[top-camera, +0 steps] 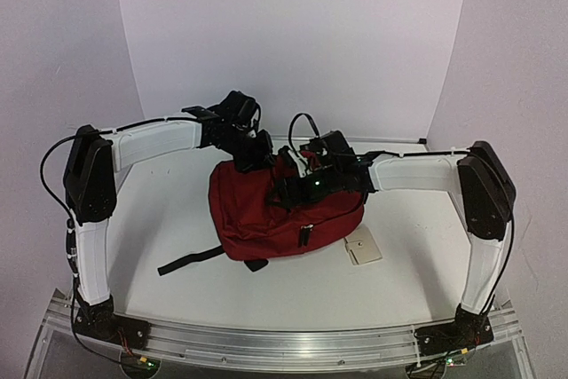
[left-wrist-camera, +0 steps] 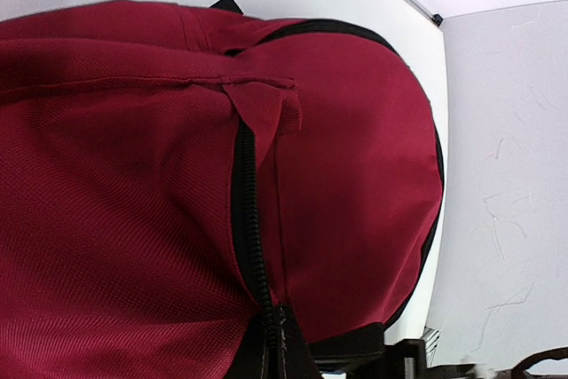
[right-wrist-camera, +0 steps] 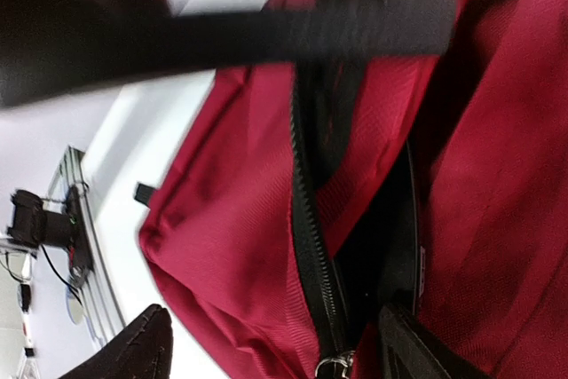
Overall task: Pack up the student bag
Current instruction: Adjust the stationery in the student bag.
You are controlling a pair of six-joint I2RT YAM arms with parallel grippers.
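Student bag (top-camera: 266, 219) is lying mid-desk (top-camera: 160, 219), slumping. It's soft fabric, looking light and floppy, so it's likely going to fold and drag rather than lift as one piece. You're better off taking the stiffer zipper (right-wrist-camera: 306, 219) edge or a strap (top-camera: 191, 261) than a loose panel. Left jaws are sitting closed at the bag's top, just left of its middle; whether they're pinching fabric isn't showing. Right jaws are standing open, straddling the zipper opening. Interior is reading dark, contents not showing. A blurred black band (right-wrist-camera: 266, 24) is cutting across the right wrist view.

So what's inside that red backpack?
The backpack is unzipped, but past its zipper only a dark gap shows; nothing inside is recognisable. From above, the right gripper covers the opening.
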